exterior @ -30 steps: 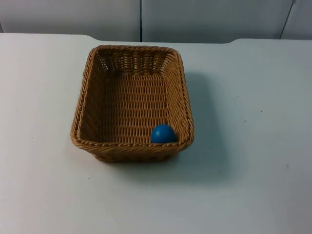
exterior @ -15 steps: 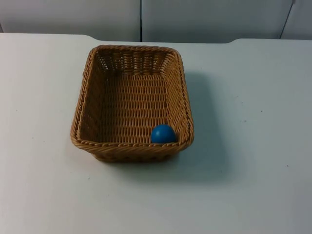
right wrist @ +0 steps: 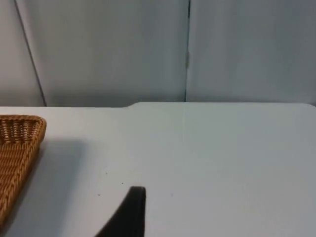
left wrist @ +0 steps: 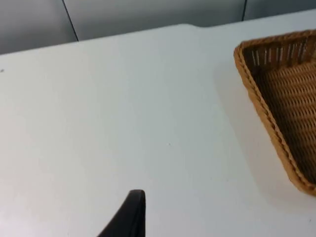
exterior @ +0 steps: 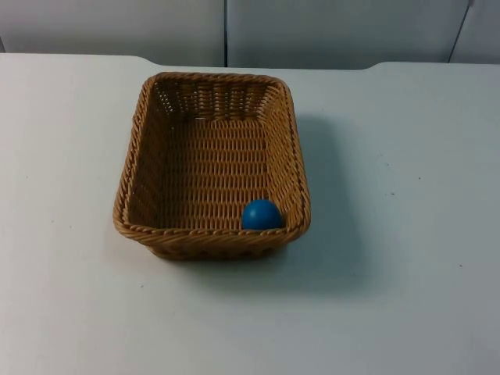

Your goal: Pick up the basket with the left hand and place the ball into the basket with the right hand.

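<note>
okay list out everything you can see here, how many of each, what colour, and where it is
wicker basket: one, tan-brown, rectangular, standing on the middle of the table.
ball: one, blue, inside the basket, in its near right corner against the wall.
table: one, white, under the basket.
partition wall: grey panels along the table's far edge.
left hand: one black fingertip above bare table beside the basket, moving down.
right hand: one black fingertip above bare table, apart from the basket, moving.

Wicker basket (exterior: 141, 168) on white table (exterior: 406, 234); blue ball (exterior: 261, 214) inside, near-right corner.
</note>
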